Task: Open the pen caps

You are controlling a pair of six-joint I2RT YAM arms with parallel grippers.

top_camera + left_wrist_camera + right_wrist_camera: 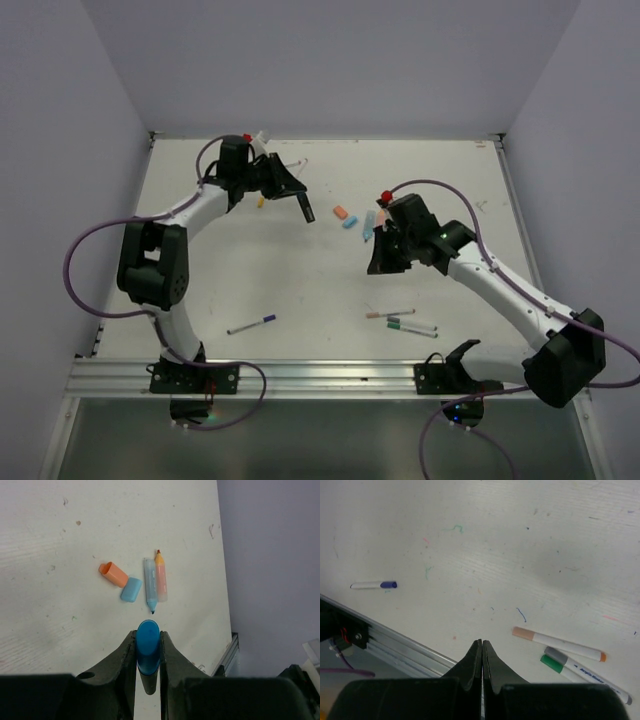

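The left tool point(148, 636) is pinching a dark blue rounded plastic cap point(148, 647) crosswise. One black finger sits on each flank and the domed end points up towards the wrist camera. A dark barrel hangs down from it over the bench.

Just beyond, on the scuffed white bench point(55, 605), an orange chunky cap point(113, 574) and a pale blue chunky cap point(131, 589) lie touching, both already off. Beside them a pale blue highlighter barrel point(149, 582) and an orange highlighter barrel point(160, 580) lie side by side, with bare tips pointing opposite ways.

The right tool point(481, 647) is pressed together on nothing, above the near part of the bench. To its right lie three thin white pens with their caps on: a peach cap point(522, 632), a grey cap point(553, 653) and a green cap point(550, 663). The grey and green ones are touching. Well apart to the left lies a lone thin pen with a small dark blue cap point(388, 585).

These caps look like light, hard, smooth plastic, stiff but slippery. The thin round barrels will likely roll if nudged. The best hold is probably across a cap's sides, with the other tool on the barrel close behind it, followed by a straight pull along the pen. The touching pair may need separating first.
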